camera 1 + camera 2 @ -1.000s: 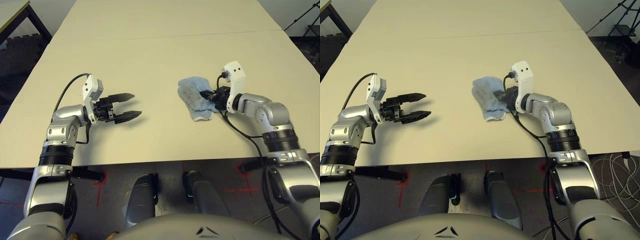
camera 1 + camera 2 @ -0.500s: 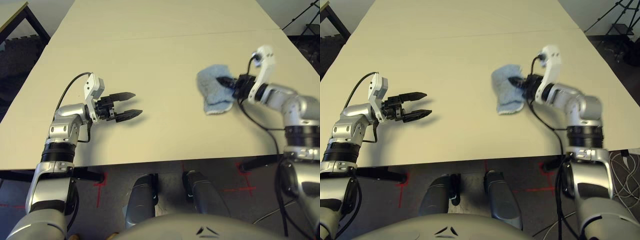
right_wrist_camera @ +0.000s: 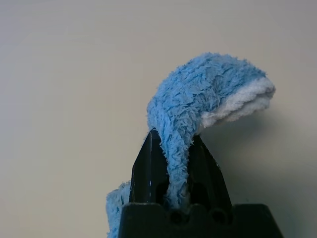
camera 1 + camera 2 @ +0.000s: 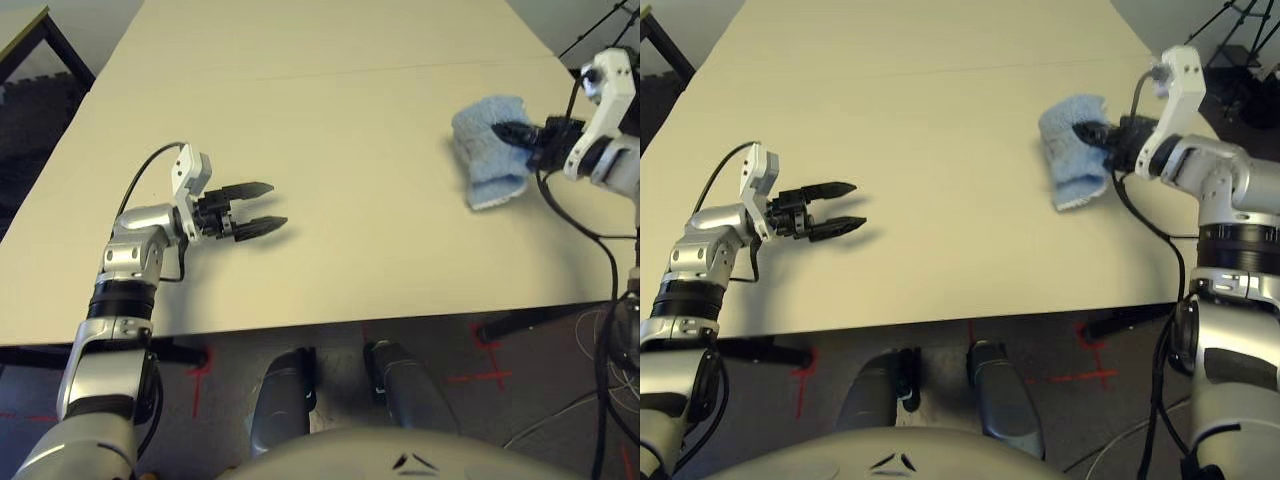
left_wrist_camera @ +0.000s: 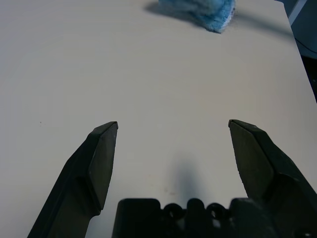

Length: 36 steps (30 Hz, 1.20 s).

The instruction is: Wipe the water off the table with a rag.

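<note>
The light blue rag (image 4: pixel 488 148) hangs draped from my right gripper (image 4: pixel 512 132), which is shut on it near the right edge of the pale beige table (image 4: pixel 330 110). In the right wrist view the rag (image 3: pixel 198 104) is pinched between the black fingers (image 3: pixel 148 168), its whitish edge curling outward. My left gripper (image 4: pixel 262 207) hovers open over the table's left front part, nothing between its fingers (image 5: pixel 99 158); from its wrist the rag (image 5: pixel 198 10) lies far ahead. No water droplets are visible on the table.
A thin seam (image 4: pixel 300 75) crosses the table farther back. A dark-legged table (image 4: pixel 30 40) stands at the far left. A tripod (image 4: pixel 1230 40) and cables (image 4: pixel 600 300) sit beyond the table's right edge.
My right gripper has carried the rag rightward across the table, from near the centre to the right edge, lifting it into a drape. The left arm stays put.
</note>
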Available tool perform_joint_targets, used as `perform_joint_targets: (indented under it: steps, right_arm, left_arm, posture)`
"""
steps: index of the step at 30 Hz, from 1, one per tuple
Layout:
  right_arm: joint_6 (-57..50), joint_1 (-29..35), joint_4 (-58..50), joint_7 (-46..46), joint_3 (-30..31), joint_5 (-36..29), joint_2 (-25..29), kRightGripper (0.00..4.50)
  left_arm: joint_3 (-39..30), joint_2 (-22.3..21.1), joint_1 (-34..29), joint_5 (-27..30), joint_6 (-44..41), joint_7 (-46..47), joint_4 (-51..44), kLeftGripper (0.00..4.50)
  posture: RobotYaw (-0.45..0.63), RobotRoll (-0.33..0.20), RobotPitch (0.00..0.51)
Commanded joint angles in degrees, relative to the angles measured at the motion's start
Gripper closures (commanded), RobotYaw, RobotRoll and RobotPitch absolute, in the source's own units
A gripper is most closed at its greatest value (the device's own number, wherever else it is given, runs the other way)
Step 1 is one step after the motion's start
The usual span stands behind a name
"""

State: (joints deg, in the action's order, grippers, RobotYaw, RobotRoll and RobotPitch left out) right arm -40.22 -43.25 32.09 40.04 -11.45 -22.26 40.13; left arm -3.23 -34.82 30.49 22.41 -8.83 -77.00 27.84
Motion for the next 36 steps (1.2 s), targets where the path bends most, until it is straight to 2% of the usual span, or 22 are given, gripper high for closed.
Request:
perform_joint_targets:
  steps: [1, 9, 13, 19, 25, 31, 36]
  right_arm:
    - [6.3, -1.6, 6.6, 0.0, 1.0, 3.7, 0.8, 4.41]
    - [24.6, -5.1, 23.0, -3.1, 5.8, 14.7, 0.6, 4.41]
    - [28.3, -6.3, 27.2, -4.3, 5.6, 16.2, -0.3, 4.41]
    - [29.7, -6.8, 27.6, -3.8, 4.3, 15.8, 0.2, 2.29]
    - [32.7, -5.3, 24.3, -5.4, 0.2, 14.4, 4.5, 0.02]
    - [40.7, -2.0, 22.8, -6.7, -5.0, 12.0, 6.1, 0.02]
    - [45.9, 1.1, 18.9, -2.2, -10.6, 5.1, 2.7, 0.02]
  left_arm:
    - [0.2, -0.6, -0.6, -0.6, 0.0, -0.4, -0.2, 0.00]
    - [0.3, -0.8, -0.3, -0.6, -0.2, -0.3, -0.4, 0.00]
    - [0.3, -1.0, -0.6, -0.5, -0.5, -0.4, -0.9, 0.00]
    - [0.0, -1.5, -0.7, -0.4, -0.8, -0.4, -1.2, 0.00]
    - [-1.7, -0.7, -0.8, 0.9, -1.5, 1.9, -1.5, 0.00]
    - [-6.2, 3.2, 0.2, 1.1, 2.7, 11.6, -0.9, 0.00]
    - [-9.5, 6.6, 1.9, -3.3, 10.4, 27.2, 3.9, 0.00]
  posture:
    - [-0.25, 0.000, 0.148]
    - [-0.25, 0.000, 0.148]
    - [-0.24, 0.000, 0.149]
    - [-0.24, 0.000, 0.151]
    - [-0.24, 0.000, 0.143]
    - [-0.23, 0.000, 0.137]
    - [-0.21, 0.000, 0.142]
